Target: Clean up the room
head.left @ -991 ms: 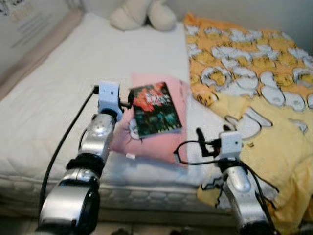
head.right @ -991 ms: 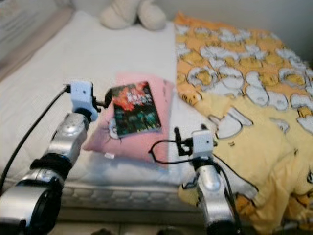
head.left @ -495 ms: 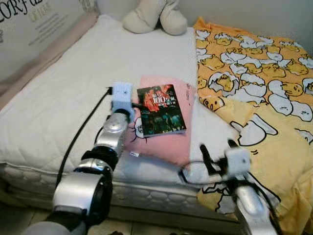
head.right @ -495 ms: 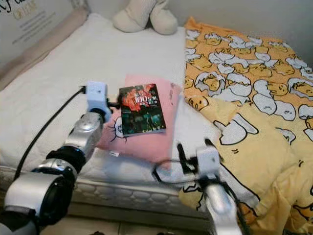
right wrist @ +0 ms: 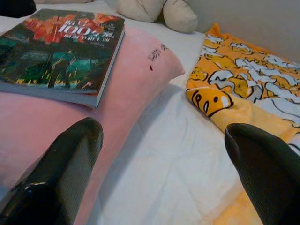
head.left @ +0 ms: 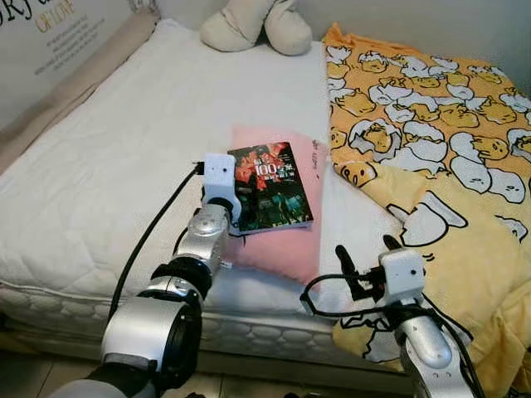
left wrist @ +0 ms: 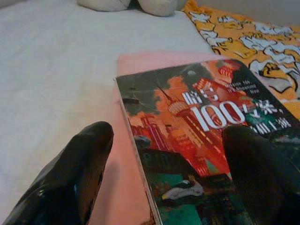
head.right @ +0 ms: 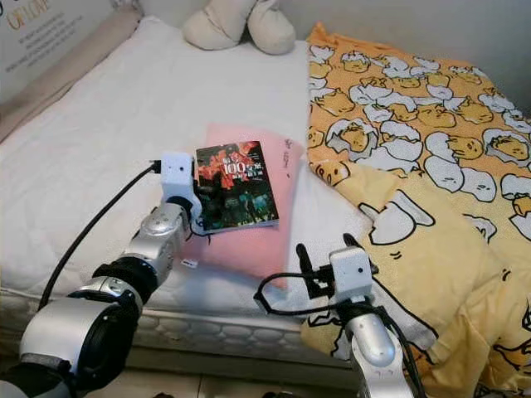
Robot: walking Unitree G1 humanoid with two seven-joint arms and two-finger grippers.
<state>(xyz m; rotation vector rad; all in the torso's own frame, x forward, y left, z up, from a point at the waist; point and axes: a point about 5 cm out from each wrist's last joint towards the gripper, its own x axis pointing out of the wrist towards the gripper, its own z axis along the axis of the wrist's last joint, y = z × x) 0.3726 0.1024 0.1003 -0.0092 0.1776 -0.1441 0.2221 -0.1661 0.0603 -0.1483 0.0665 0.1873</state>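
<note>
A book [head.left: 272, 186] with a red and green city cover lies flat on a pink pillow [head.left: 278, 249] in the middle of the bed. My left gripper [left wrist: 168, 140] is open at the book's near left corner. One finger [left wrist: 79, 164] is over the pillow beside the book and the other [left wrist: 258, 164] is over the cover. My right gripper [head.left: 365, 247] is open and holds nothing. It hovers low over the white sheet near the bed's front edge, between the pillow [right wrist: 70, 122] and the yellow blanket [right wrist: 243, 93].
A yellow blanket [head.left: 431, 124] with an egg cartoon print covers the bed's right half and hangs over the front edge. A cream plush toy [head.left: 253, 25] sits at the head of the white mattress [head.left: 124, 149]. A printed board [head.left: 50, 33] runs along the left side.
The head camera has shifted. My left gripper has edged in closer to the book's left edge. The right gripper dipped and came back up near the bed's front edge, still open.
</note>
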